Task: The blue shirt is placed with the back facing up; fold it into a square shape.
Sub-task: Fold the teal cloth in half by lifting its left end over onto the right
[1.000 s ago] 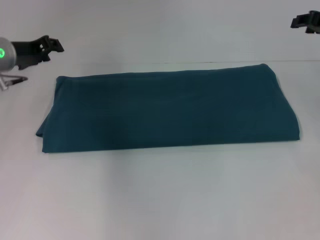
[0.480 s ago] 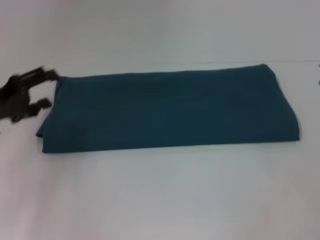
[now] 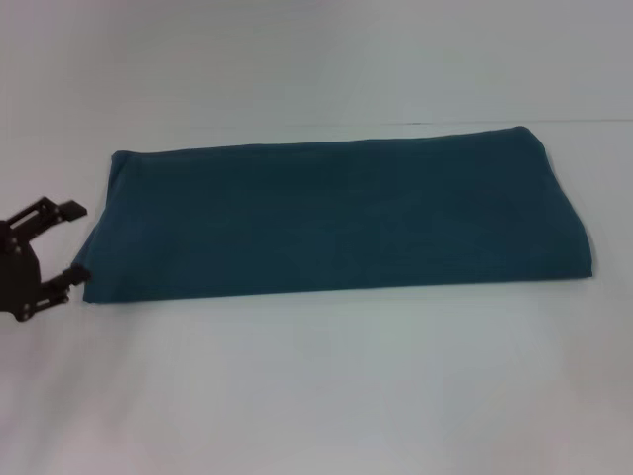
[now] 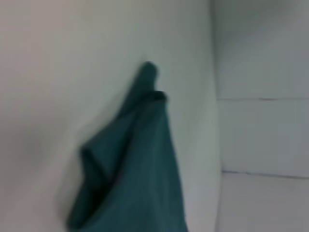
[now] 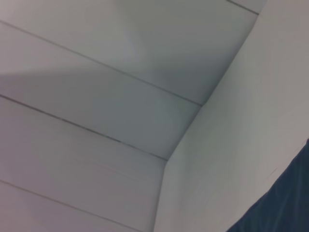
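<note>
Left pincer [image 3: 71,242]: seen at the left edge of the head frame, at mid height, just beside the shirt's lower left corner. Fingers stand apart, one above the other; nothing is held between them. The lower fingertip lies close against the cloth edge; contact cannot be confirmed.

Right pincer: not seen in the head frame. Its state cannot be told. Only bare wall panels and a sliver of dark cloth are shown by its wrist camera.

Shirt [image 3: 336,218]: dark teal, plain, laid flat across the middle of the head frame as a long band, already folded lengthwise. Left end is slightly ragged, with a small tongue of cloth projecting at the lower left corner. Right end is neater, rounded at the upper right corner. In the left wrist frame, stacked layers [image 4: 130,159] with an open pocket between them are shown at the lower centre.

Surface [image 3: 316,396]: pale, matte, plain.

Handling, as judged: light, soft and limp; no stiffness is to be expected, so an unsupported end would sag and drag. Layers are likely to slide on one another. Hold is best taken at an end corner, with all layers pinched together. One crosswise fold appears to be left.
</note>
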Motion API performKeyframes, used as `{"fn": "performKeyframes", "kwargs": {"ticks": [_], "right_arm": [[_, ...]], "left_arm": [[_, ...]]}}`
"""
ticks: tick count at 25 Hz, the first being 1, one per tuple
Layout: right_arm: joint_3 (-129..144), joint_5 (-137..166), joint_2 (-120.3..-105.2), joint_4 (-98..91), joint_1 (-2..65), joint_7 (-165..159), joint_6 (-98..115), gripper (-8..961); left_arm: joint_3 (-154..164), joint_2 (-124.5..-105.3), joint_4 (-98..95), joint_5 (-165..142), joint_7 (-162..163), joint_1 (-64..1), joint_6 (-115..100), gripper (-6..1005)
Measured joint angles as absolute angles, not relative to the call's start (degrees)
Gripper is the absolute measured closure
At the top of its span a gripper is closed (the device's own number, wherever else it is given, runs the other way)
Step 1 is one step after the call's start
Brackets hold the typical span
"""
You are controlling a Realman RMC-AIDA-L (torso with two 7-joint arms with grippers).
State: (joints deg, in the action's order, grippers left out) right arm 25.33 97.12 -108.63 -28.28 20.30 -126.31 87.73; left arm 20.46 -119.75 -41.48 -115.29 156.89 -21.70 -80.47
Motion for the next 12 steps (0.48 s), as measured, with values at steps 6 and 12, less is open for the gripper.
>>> {"fn": "performKeyframes", "kwargs": {"ticks": [6, 12], "right_arm": [[25.27, 99.62, -108.66, -28.19, 21.39, -126.08, 86.55, 278], [24.97, 99.70, -108.97, -28.14, 21.31, -125.70, 86.18, 278]], "left_arm": [[21.25, -120.31, -39.40, -117.11, 158.08, -22.00, -75.71, 124], [21.85, -120.49, -38.19, -117.29, 158.11, -21.97, -72.41, 134]]}}
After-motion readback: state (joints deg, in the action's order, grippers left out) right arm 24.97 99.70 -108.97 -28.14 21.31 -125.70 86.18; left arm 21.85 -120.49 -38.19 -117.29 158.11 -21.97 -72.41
